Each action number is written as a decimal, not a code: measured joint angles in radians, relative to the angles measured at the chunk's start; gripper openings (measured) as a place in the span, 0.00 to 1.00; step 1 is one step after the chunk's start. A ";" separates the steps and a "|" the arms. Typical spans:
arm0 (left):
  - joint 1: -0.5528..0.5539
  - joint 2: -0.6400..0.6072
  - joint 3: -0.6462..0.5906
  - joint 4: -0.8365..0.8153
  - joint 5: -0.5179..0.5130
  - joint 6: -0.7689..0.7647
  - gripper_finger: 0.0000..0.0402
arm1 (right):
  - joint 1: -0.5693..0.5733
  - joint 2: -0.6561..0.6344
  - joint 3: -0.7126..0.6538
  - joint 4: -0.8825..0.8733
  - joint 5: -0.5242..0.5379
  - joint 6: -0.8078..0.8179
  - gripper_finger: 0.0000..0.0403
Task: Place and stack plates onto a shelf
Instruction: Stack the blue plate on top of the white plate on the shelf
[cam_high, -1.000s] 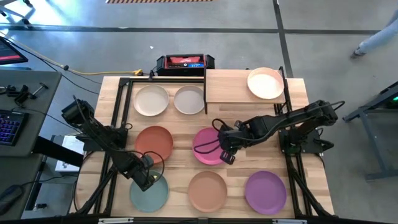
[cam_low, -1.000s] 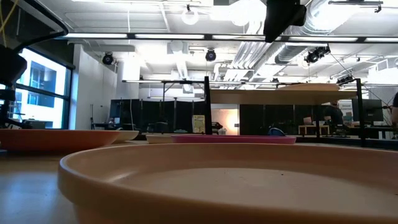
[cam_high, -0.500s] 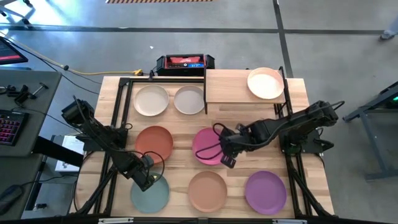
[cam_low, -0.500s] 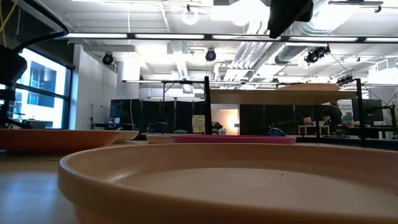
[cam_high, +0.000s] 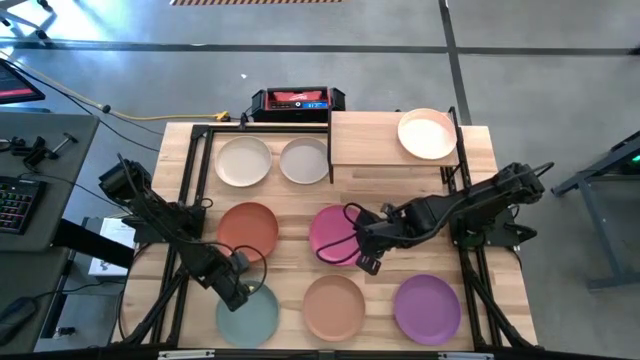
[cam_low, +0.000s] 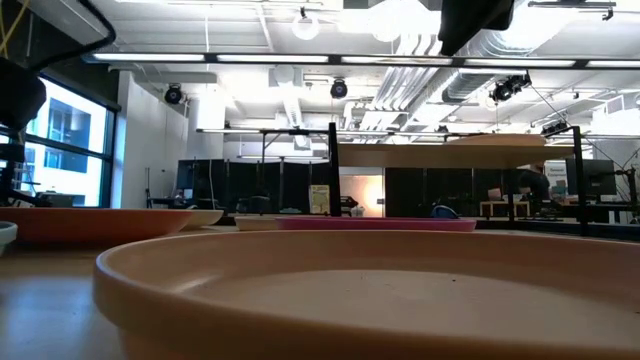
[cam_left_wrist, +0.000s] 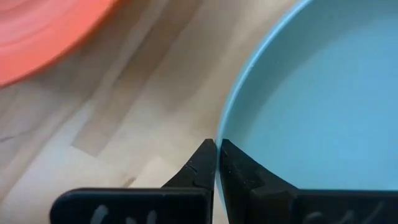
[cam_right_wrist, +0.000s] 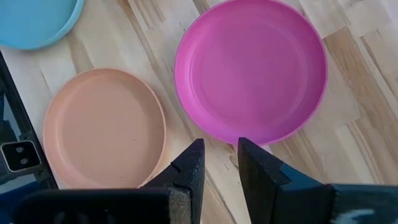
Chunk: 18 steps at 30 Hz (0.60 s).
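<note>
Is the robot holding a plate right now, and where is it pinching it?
Yes. The left pincer is shut on the rim of the teal plate. The right pincer hovers open by the magenta plate, holding nothing.

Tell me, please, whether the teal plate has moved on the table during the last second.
Yes. In the high view the teal plate, its rim pinched by the left gripper, has slid towards the tan plate, which has stayed put; the gap between them is narrower.

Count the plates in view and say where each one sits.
8. Pale peach plate on the shelf. On the table: two off-white plates at the back, orange-red plate and magenta plate mid-row, teal plate, tan plate, purple plate in front. None looks hidden.
</note>
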 joint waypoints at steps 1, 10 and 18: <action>0.000 0.000 0.009 -0.001 0.000 0.002 0.00 | 0.002 0.000 0.000 0.000 0.000 0.003 0.19; 0.002 -0.025 0.118 -0.101 -0.020 0.035 0.00 | 0.022 0.000 0.000 0.001 -0.002 0.105 0.19; 0.024 -0.064 0.217 -0.233 -0.095 0.029 0.00 | 0.022 0.000 0.000 0.046 -0.001 0.165 0.19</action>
